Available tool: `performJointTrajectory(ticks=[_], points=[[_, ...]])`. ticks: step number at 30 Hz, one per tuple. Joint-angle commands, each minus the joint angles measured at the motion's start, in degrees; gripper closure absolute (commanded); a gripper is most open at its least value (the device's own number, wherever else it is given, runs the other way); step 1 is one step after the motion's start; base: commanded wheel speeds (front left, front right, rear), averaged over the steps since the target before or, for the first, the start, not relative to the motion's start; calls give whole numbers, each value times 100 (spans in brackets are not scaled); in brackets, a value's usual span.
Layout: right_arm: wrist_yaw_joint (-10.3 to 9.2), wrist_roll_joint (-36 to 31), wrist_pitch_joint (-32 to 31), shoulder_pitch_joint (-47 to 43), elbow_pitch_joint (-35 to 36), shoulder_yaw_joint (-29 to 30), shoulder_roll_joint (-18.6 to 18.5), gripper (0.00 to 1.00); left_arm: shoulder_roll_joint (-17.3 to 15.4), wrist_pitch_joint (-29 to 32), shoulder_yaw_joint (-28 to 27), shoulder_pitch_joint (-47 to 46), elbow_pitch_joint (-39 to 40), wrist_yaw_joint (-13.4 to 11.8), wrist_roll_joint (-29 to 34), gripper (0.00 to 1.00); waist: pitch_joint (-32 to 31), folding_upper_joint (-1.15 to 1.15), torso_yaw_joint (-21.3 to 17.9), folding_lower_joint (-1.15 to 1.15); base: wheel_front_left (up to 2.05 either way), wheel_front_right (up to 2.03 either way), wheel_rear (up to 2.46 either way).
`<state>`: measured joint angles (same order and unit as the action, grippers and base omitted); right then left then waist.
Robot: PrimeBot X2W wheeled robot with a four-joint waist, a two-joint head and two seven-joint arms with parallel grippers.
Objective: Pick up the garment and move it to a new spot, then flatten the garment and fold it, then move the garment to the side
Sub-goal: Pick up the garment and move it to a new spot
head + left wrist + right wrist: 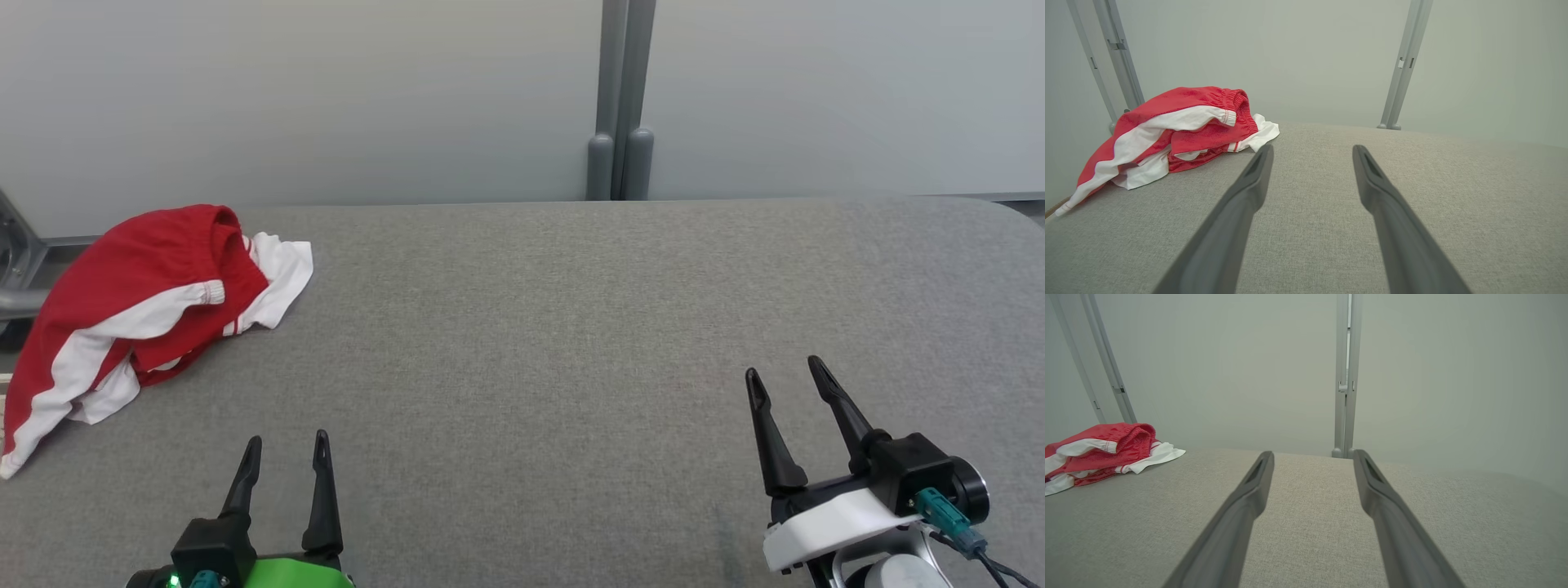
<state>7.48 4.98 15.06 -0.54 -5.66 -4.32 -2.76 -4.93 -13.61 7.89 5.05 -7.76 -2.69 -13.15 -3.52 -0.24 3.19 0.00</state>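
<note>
A crumpled red and white garment [147, 302] lies bunched at the far left of the grey table [539, 327], partly draped over the left edge. In the left wrist view the garment [1180, 130] sits ahead and to the left of the fingers; in the right wrist view the garment [1102, 453] shows far left. My left gripper [287, 445] hovers open near the front edge, below and right of the garment, with nothing between its fingers. My right gripper [784, 371] is open and empty over the table's right side.
A pale wall stands behind the table, with a grey upright post [620, 106] at the back centre. A metal frame piece [16, 261] shows beyond the left edge. The table's right corner [1012, 212] is rounded.
</note>
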Motion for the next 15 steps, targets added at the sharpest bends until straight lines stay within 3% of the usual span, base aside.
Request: performJointTrajectory(ticks=[1,15], points=[[2,-25,18,0,35,11,-23,0,-61,0,-9,-81,24,-21,-32,0,24,24,224,0,0,0,0],[1,23,18,68,166,21,-23,0,-158,54,-54,-99,142,-91,-88,0,209,24,1836,0,0,0,0]])
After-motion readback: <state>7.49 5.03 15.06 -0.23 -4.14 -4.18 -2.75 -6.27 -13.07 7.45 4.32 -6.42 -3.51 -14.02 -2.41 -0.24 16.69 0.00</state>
